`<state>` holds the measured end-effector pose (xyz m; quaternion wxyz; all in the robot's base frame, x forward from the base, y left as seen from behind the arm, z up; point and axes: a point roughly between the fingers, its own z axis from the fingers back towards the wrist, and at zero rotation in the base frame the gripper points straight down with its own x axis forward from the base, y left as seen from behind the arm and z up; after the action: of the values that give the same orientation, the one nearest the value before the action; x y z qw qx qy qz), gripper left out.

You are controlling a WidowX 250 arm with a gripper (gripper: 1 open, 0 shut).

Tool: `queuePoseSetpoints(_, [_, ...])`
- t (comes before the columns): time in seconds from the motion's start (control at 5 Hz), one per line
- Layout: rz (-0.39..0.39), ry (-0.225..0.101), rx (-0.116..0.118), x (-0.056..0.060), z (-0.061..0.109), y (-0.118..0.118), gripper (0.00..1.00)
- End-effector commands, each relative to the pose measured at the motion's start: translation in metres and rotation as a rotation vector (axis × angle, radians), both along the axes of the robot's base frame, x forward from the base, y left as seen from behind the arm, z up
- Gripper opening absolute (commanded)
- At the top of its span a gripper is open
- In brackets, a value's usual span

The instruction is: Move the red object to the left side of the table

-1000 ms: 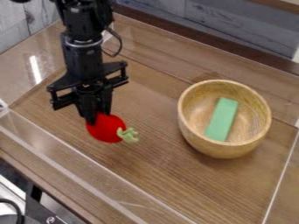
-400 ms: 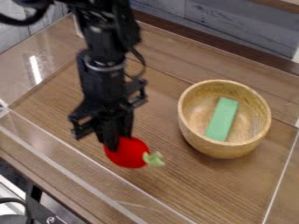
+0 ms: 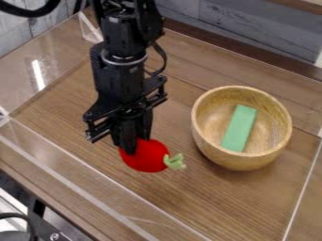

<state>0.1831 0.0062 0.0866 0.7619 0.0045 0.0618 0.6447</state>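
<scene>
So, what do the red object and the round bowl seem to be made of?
The red object looks like soft fabric: it shows no bright highlight, and its pale green stem looks soft too. The bowl appears to be light wood with a matte finish; faint grain shows on its wall.

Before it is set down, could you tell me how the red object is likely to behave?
The red object looks rounded, so it may roll on the table and could slip from the tool. It seems soft, likely to give a little in the grip.
</scene>
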Motion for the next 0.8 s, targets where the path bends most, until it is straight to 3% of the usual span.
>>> queuePoseSetpoints(0.0, [-0.032, -0.060, -0.009, 0.014, 0.014, 0.014, 0.00])
queuePoseSetpoints(0.6, [0.055, -0.097, -0.026, 0.032, 0.000, 0.100, 0.00])
